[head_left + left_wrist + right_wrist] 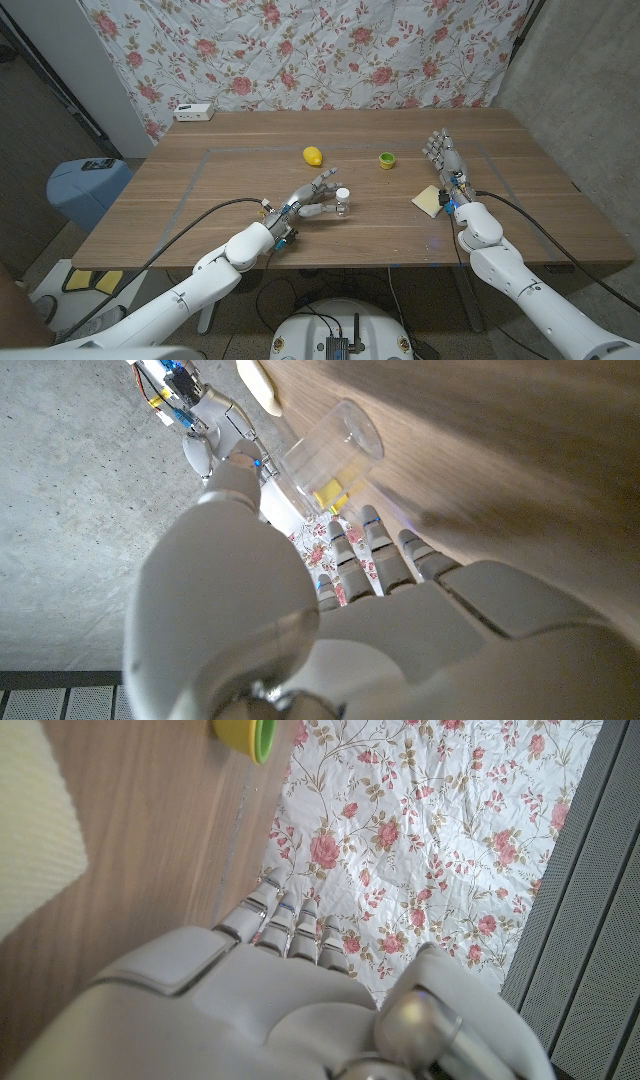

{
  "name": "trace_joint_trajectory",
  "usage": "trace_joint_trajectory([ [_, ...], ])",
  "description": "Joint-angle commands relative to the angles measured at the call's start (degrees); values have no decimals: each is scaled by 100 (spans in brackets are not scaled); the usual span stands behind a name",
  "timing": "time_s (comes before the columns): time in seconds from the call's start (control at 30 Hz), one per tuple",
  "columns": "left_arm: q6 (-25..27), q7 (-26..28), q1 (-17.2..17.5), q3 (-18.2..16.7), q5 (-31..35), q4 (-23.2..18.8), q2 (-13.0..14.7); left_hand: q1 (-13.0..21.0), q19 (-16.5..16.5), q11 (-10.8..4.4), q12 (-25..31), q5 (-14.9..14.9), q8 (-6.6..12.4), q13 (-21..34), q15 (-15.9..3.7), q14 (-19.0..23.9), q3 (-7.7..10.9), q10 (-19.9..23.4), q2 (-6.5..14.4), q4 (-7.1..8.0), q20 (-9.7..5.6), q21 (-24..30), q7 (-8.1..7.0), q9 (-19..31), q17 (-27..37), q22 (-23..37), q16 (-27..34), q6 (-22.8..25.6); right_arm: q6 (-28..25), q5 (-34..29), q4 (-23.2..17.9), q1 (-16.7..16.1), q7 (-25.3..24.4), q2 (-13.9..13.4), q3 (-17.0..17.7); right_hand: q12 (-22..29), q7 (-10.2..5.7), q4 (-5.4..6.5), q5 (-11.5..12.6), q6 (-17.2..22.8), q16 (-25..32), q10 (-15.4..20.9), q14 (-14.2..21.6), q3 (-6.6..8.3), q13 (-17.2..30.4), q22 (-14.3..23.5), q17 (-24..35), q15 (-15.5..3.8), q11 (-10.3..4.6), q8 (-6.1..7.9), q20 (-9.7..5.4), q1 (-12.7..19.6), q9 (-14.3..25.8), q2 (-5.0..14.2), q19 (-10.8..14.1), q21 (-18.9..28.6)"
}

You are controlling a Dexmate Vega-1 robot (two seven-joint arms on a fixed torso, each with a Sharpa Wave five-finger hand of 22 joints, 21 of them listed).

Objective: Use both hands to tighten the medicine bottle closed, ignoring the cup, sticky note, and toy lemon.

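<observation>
A: Head view. High, fixed, looking down the wooden bench (200, 200) toward the floral cloth (300, 50) at its far side. Both arms enter from the bottom corners.

B: Left wrist view?

A: Close, turned over, along the palm of the left hand (380, 620); bottle (335, 455) near, bench above.

B: Right wrist?

A: Close behind the right hand (260, 1010). Shares the bench, cloth, green cup (245, 735) and sticky note (30, 830) with the head view.
</observation>
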Motion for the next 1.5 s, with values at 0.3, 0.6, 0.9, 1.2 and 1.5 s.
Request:
trace_joint_trajectory([
  [0.3,-30,-4,-123,85,52,225,-90,168,138,-15,28,-5,21,20,-901,186,-46,194,30,-23,-302,37,-34,16,-3,8,30,130,31,0,73,23,-19,53,-3,23,-22,13,31,28,-11,28,19,48,6,25,11,-35,5,14,-82,-16,10,-14,26,22],
  [0.6,1,33,-159,120,107,242,-127,251,185,-24,43,-36,34,18,-899,322,-81,374,67,-7,-395,17,40,16,-1,9,33,275,33,4,64,11,-23,41,10,20,-24,11,33,32,-10,19,23,53,6,25,10,-30,-9,15,-82,-21,10,-15,26,21],
  [0.9,11,29,-181,152,133,234,-141,329,253,-40,54,-72,34,14,-914,450,-105,544,115,4,-470,18,80,16,1,10,36,387,70,21,128,28,10,63,6,19,-19,10,35,31,-9,16,26,57,6,25,10,-37,-15,14,-79,-25,10,-15,24,19],
  [1.2,47,116,-160,148,203,189,-134,470,370,-42,74,-127,68,11,-924,672,-117,811,202,5,-529,27,179,17,7,10,54,651,81,26,95,-18,-17,53,26,20,-24,8,37,27,-12,18,22,62,6,25,9,-37,1,12,-76,-30,10,-16,25,19],
  [1.5,66,212,-125,132,229,160,-146,606,511,-35,78,-243,57,7,-939,1010,-150,1150,318,24,-701,26,447,18,14,10,82,885,113,21,96,-33,-22,58,35,19,-28,7,40,29,-12,16,22,67,6,25,9,-23,-11,12,-66,-36,10,-17,25,19],
])
